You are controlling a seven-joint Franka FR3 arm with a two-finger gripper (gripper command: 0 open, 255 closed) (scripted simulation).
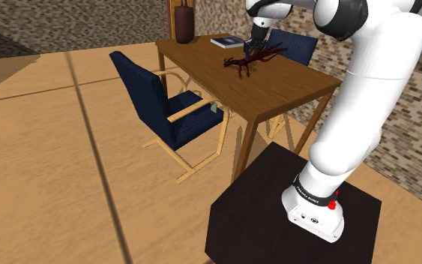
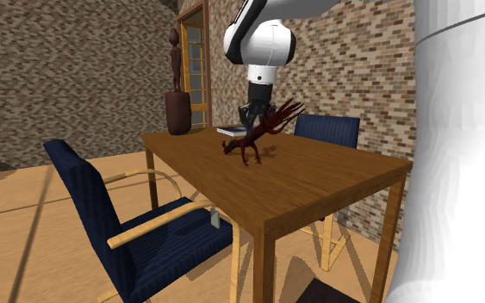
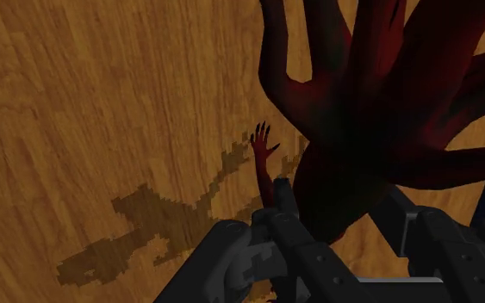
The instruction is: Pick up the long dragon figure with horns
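Gripper (image 2: 255,119) clamped on dark red dragon (image 2: 264,131), fingertips hidden behind its body in wrist view; can't tell whether feet touch table (image 2: 318,182).

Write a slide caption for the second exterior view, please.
Black gripper clasps the dark red dragon figure over the wooden table.

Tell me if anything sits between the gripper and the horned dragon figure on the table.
Nothing visible does. The gripper is right at the dark red dragon figure, its fingers clasping the body. The book and the dark vase stand apart from it, toward the far end of the table.
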